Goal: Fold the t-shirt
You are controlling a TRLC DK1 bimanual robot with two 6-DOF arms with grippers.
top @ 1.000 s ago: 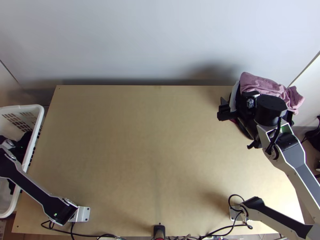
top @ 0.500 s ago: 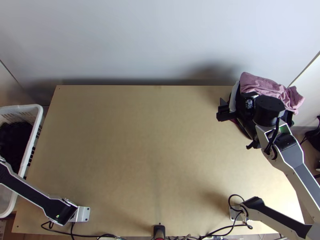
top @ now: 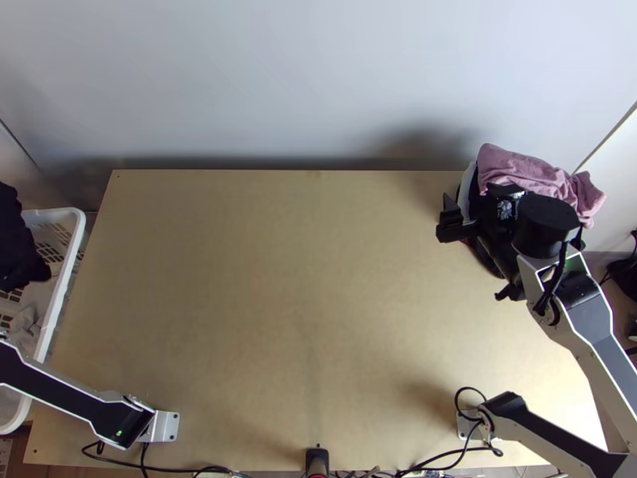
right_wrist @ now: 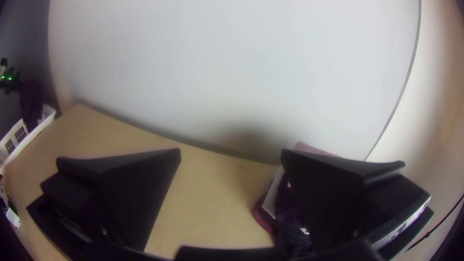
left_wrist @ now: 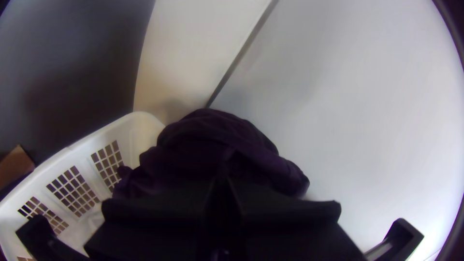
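Garment (top: 16, 247): dark, now lifted from basket (top: 70, 255); we'd spread it next
Left tool (left_wrist: 222, 193): closed on it
Right tool (right_wrist: 232, 153): open

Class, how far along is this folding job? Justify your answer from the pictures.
Picking looks done: a bunched dark cloth is raised above the white basket. In hand: that cloth, in the left pincer. Remaining: apparently all spreading and folding; it hangs unspread.

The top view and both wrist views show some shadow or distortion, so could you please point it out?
Top view: soft shadow on the wall beside the pink cloth; left wrist view: left pincer nearly merging with the dark purple cloth; right wrist view: lens bows the wall seam, lower corners dark.
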